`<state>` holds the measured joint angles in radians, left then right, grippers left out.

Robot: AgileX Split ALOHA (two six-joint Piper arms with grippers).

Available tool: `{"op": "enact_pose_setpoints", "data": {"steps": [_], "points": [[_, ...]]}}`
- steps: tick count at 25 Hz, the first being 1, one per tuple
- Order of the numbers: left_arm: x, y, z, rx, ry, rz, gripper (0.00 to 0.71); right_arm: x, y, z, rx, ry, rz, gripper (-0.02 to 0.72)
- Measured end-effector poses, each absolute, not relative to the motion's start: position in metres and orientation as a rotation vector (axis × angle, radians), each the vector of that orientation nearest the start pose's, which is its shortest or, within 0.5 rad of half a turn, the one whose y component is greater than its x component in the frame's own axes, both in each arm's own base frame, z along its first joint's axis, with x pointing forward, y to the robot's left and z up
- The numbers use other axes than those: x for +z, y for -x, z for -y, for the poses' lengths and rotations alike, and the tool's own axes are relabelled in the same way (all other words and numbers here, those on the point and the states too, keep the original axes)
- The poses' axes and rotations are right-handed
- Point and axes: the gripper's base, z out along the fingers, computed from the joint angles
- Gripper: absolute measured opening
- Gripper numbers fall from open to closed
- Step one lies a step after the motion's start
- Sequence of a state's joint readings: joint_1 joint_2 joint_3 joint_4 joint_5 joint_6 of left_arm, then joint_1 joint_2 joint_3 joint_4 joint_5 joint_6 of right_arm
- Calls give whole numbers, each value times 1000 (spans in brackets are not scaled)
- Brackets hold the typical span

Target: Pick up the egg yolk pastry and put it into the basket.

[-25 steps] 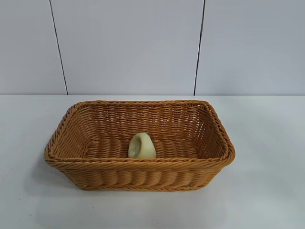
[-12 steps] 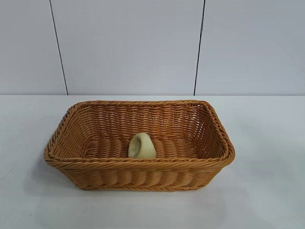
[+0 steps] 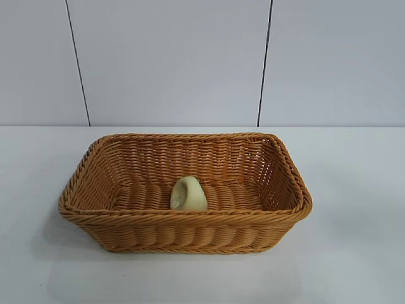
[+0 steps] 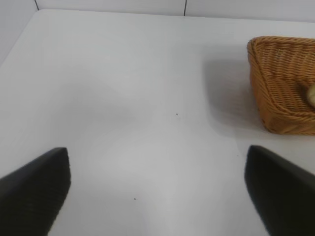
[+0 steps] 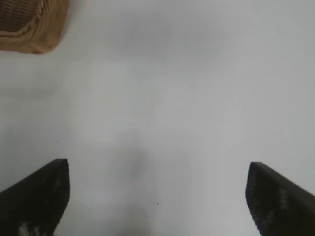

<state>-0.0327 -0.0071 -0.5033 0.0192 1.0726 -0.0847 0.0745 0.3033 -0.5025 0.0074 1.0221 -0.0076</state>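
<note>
Exterior view shows the egg yolk pastry [image 3: 188, 194] already inside the basket [image 3: 183, 218] near its front wall, so the task looks done, with the left gripper [image 4: 157, 189] and right gripper [image 5: 157, 196] both spread wide and empty over bare table [image 3: 354, 253].

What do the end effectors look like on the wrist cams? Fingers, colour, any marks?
Only the fingertips show. The left end effector has two black wedge-shaped fingers, plain and matte. The right end effector has the same black wedges, with pale scuffs near their bases. No cables or arm links in view.
</note>
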Motion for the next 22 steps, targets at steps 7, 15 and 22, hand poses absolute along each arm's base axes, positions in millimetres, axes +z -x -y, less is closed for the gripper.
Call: {"op": "enact_pose_setpoints", "data": {"steps": [7,15,22], "points": [[277,7,-2,-50,54,-2045,692,279,-27,-3,51,89,-2196,696],[277,7,-2,-50,54,-2045,692,281,-2,-1,29,38,-2037,696],[277,7,-2,-50,54,-2045,692,281,4,-1,-10,-30,-2000,696]]}}
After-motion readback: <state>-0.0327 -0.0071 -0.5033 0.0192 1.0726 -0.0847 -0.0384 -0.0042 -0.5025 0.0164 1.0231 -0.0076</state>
